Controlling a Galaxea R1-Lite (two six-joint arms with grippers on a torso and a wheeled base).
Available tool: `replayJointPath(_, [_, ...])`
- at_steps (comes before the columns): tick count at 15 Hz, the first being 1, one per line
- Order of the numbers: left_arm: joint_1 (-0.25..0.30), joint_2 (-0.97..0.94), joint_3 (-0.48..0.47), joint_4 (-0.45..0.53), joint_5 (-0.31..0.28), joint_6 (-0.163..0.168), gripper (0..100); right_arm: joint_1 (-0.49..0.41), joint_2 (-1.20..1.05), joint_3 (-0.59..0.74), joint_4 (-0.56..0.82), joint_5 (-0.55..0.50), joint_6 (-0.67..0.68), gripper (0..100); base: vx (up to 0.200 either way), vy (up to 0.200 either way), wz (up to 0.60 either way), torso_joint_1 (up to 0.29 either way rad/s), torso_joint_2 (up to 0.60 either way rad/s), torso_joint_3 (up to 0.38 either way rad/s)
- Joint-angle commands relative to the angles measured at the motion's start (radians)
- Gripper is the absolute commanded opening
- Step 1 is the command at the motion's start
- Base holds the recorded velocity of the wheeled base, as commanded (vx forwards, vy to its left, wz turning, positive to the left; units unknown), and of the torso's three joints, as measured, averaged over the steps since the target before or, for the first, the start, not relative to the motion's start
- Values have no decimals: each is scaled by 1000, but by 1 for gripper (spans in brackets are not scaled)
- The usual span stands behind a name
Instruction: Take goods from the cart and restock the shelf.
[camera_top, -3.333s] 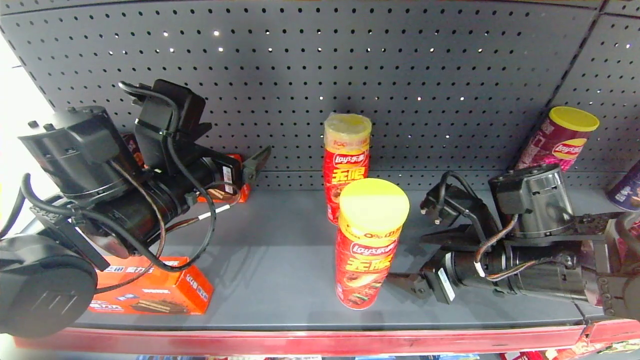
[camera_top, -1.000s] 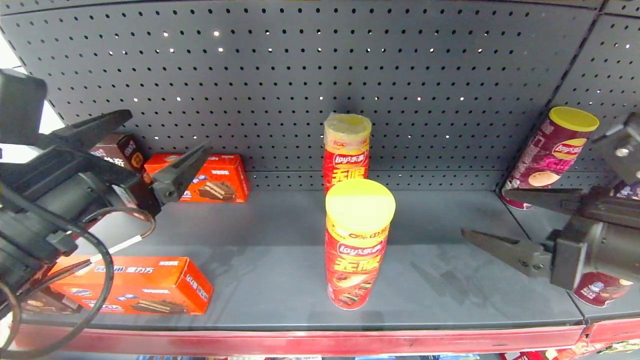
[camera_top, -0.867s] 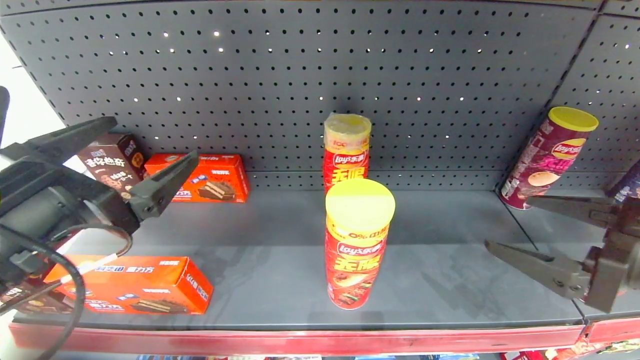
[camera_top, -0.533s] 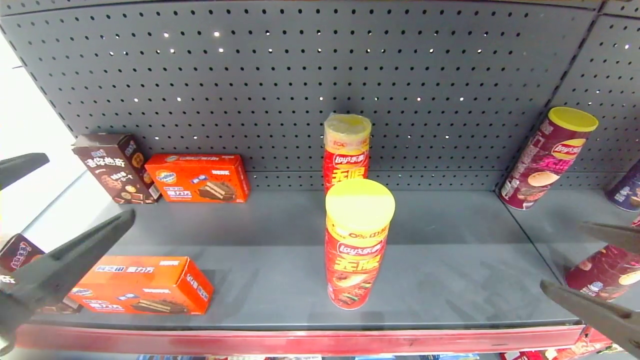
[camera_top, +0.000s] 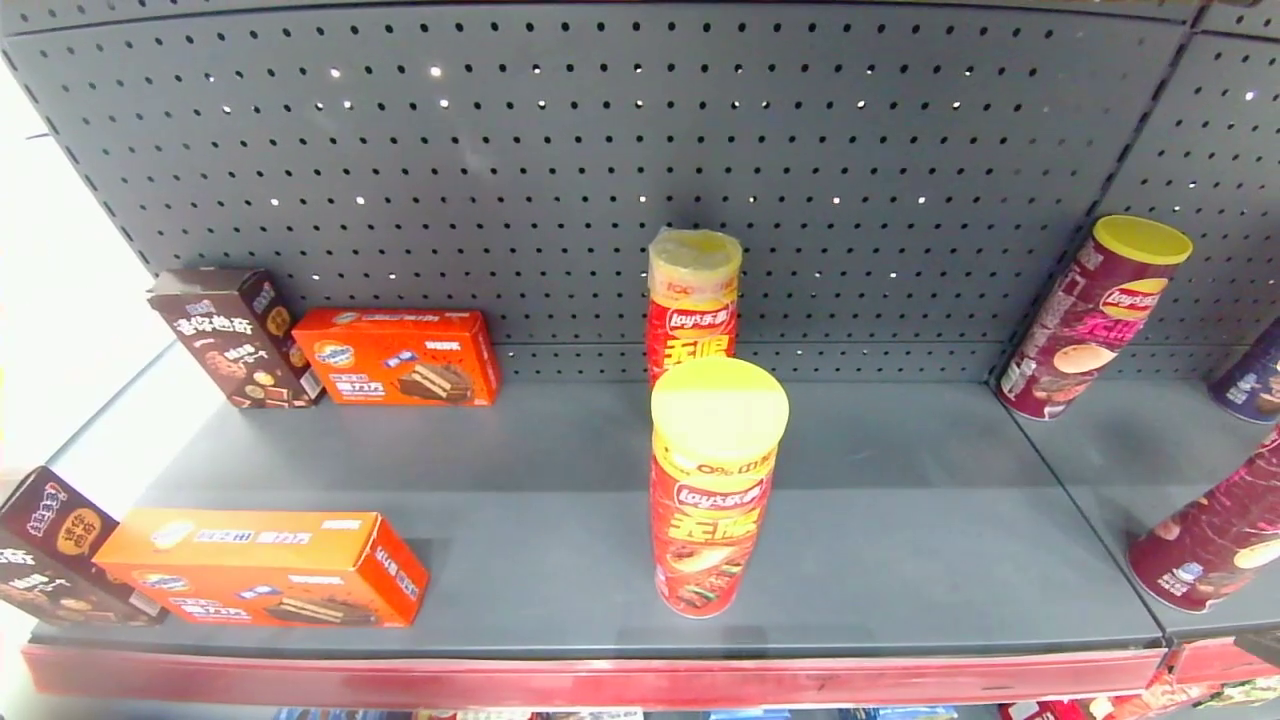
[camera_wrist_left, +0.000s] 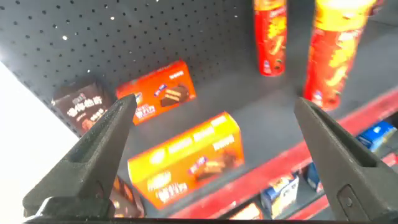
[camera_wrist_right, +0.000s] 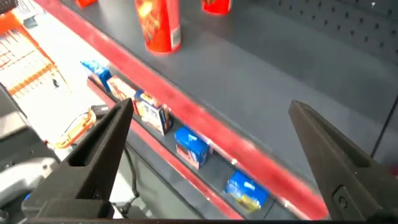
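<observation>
Two red chip cans with yellow lids stand upright mid-shelf, the front can (camera_top: 718, 490) just ahead of the back can (camera_top: 694, 300) by the pegboard. My left gripper (camera_wrist_left: 214, 101) is open and holds nothing; it hangs in front of the shelf's left part, facing an orange wafer box (camera_wrist_left: 189, 155) and the red cans (camera_wrist_left: 336, 53). My right gripper (camera_wrist_right: 210, 104) is open and holds nothing too, out in front of the red shelf edge (camera_wrist_right: 205, 118), with the front red can (camera_wrist_right: 160, 25) farther off.
On the left of the shelf lie orange wafer boxes (camera_top: 265, 568) (camera_top: 400, 355) and brown cookie boxes (camera_top: 235, 335) (camera_top: 55, 550). Purple cans (camera_top: 1095, 315) (camera_top: 1215, 535) lean in the right bay. Blue packets (camera_wrist_right: 189, 146) line the lower shelf. An orange wire frame (camera_wrist_right: 25, 62) stands beside it.
Both arms have drawn back off the shelf and out of the head view, fingers open throughout. The front red can stays standing, slightly left of where it was; nothing else on the shelf has moved.
</observation>
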Motion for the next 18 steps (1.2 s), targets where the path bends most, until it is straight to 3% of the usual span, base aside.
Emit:
replayJointPath(1, [2, -106, 27, 46, -18, -1, 100, -11, -63, 37, -1, -1, 2, 100, 0, 0, 0, 0, 0, 0])
replayJointPath(3, [6, -184, 130, 110, -72, -2, 100, -15, -72, 60, -1, -1, 3, 100, 0, 0, 0, 0, 0, 0])
replayJointPath(7, [19, -328, 363, 112, -76, -5, 100, -24, -147, 140, -1, -2, 6, 100, 0, 0, 0, 0, 0, 0])
replayJointPath(10, [32, -357, 434, 115, -72, -2, 100, -66, -167, 171, 0, -1, 6, 100, 0, 0, 0, 0, 0, 0])
replayJointPath(11, [101, -357, 438, 117, -75, -10, 100, -109, -198, 215, 30, -1, 6, 100, 0, 0, 0, 0, 0, 0])
replayJointPath(13, [183, -323, 438, 117, -76, -14, 100, -175, -227, 200, 206, 8, 17, 100, 0, 0, 0, 0, 0, 0])
replayJointPath(15, [196, -291, 438, 117, -70, -13, 100, -273, -198, 189, 223, 5, 35, 100, 0, 0, 0, 0, 0, 0])
replayJointPath(16, [260, -244, 438, 117, -69, -13, 100, -457, -136, 189, 223, 8, 46, 100, 0, 0, 0, 0, 0, 0])
replayJointPath(17, [311, -233, 438, 117, -70, -13, 100, -528, -132, 189, 223, 11, 46, 100, 0, 0, 0, 0, 0, 0])
replayJointPath(18, [414, -225, 438, 117, -79, -11, 100, -641, -147, 189, 223, 15, 46, 100, 0, 0, 0, 0, 0, 0])
